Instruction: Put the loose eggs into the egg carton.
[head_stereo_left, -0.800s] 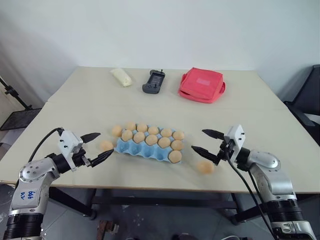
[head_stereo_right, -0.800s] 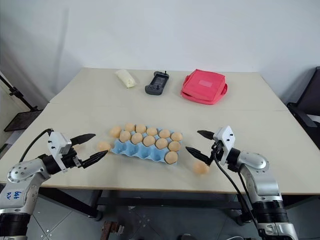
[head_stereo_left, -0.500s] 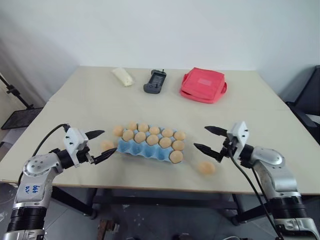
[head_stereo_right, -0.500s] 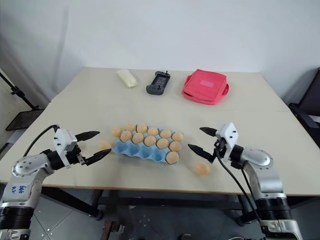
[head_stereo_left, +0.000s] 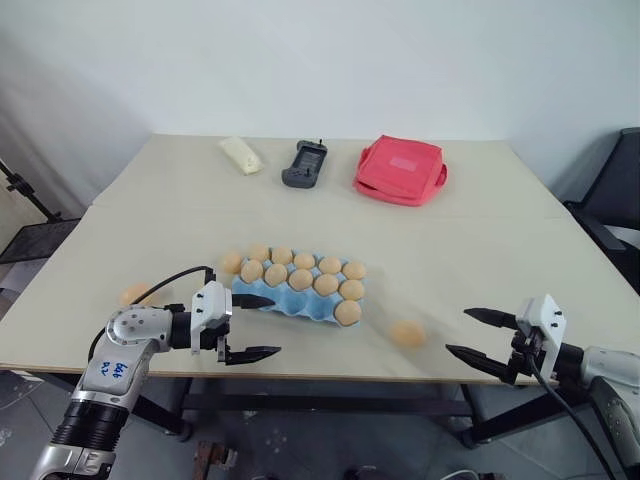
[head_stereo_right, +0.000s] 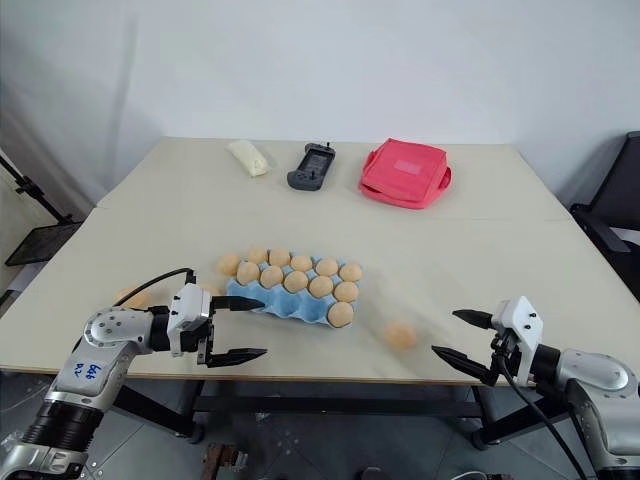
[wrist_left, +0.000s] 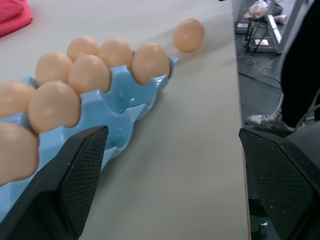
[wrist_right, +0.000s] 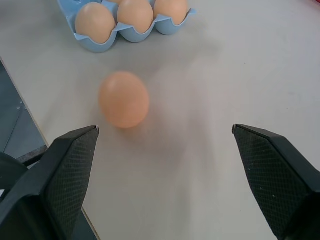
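Tan egg (head_stereo_left: 407, 333) loose nr table (head_stereo_left: 480, 250) front edge; left hand (head_stereo_left: 250, 327) & right hand (head_stereo_left: 478, 337) both wide open, empty.

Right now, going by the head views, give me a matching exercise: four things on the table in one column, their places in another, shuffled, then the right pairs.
Things:
1. red pouch
2. egg carton
3. loose egg right of the carton
4. loose egg left of the carton

Places:
A. near the table's left front edge, behind the left arm
B. far side of the table, right of the dark handheld device
C. middle of the table, holding many eggs
D. on bare table between the carton and the right gripper

Pairs: 1-B, 2-C, 3-D, 4-A
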